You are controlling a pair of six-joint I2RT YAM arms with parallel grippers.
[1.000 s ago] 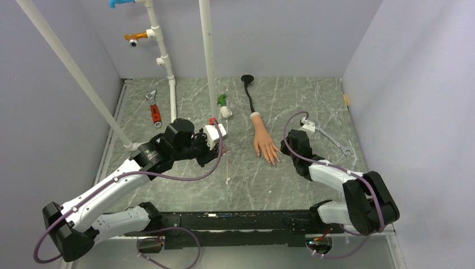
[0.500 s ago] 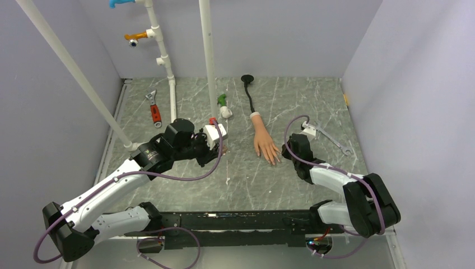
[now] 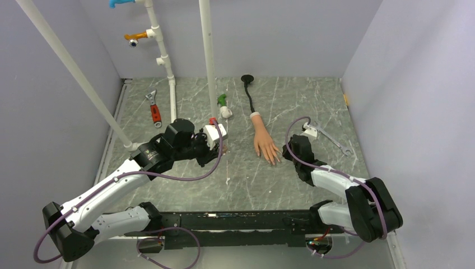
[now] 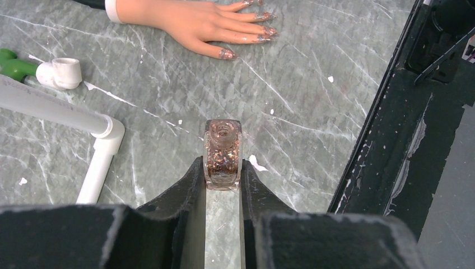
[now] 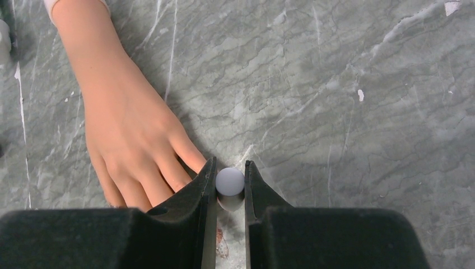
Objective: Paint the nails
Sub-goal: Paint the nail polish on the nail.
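Two grippers are both holding something as I am watching the feeds. On the left wrist view, the left gripper (image 4: 222, 166) is clamping a small clear bottle (image 4: 223, 152) of coppery glitter polish. Its jaws are pressing on both sides of the glass, and the bottle's uncapped mouth is showing at the far end. That arm is reaching over the grey marble table (image 3: 252, 179), left of the mannequin hand (image 3: 263, 143) and well apart from it, near an upright white pipe (image 3: 208, 56).

On the right wrist view, the right gripper (image 5: 229, 167) is pinching a small round white cap (image 5: 229, 181) between its fingers. What is hanging under the cap I cannot tell, as the fingers are hiding it.

The mannequin hand is lying palm down mid-table, with its black stem (image 3: 248, 95) trailing toward the back wall and its fingers pointing toward the near right. The nails (image 4: 263, 38) are tipping those fingers, and from the left wrist they are glinting with glitter. The right gripper is sitting just beside the fingertips and is covering them in its own view, so I am not seeing whether anything is touching a nail.

A red-handled wrench (image 3: 154, 112) is lying at the back left, a silver wrench (image 3: 331, 138) at the right, and a green-and-white fitting (image 3: 223, 105) near the pipe's foot.
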